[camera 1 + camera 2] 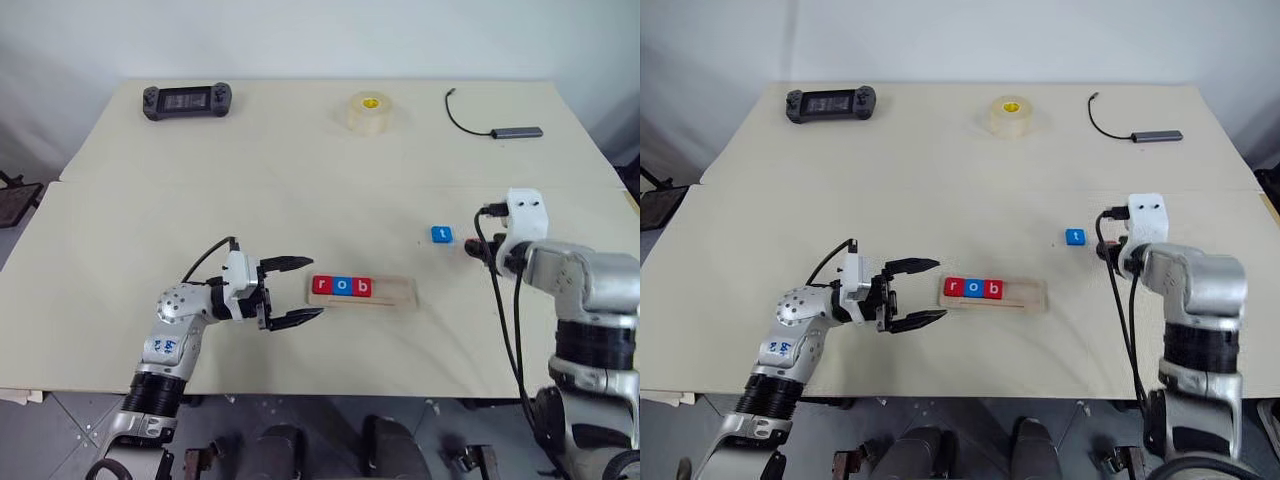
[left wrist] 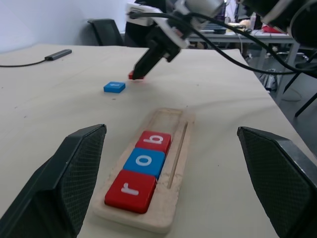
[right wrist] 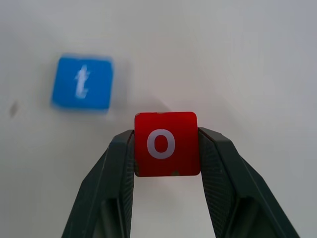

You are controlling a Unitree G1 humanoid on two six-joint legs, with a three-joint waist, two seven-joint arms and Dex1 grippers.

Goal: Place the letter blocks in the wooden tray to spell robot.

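Note:
The wooden tray (image 1: pixel 400 293) lies on the table in front of me. In its left part sit a red r block (image 1: pixel 321 285), a blue o block (image 1: pixel 342 286) and a red b block (image 1: pixel 363 287); the right part of its groove is bare. A blue t block (image 1: pixel 441 234) lies on the table behind and to the right of the tray. My right gripper (image 3: pixel 167 135) is shut on a red o block (image 3: pixel 167 144), held just right of the t block and low over the table. My left gripper (image 1: pixel 314 288) stands open at the tray's left end, one finger on each side.
At the back of the table are a black handheld game console (image 1: pixel 187 100), a roll of clear tape (image 1: pixel 372 111) and a grey USB hub with a black cable (image 1: pixel 515 132). A seam runs across the table behind the tray.

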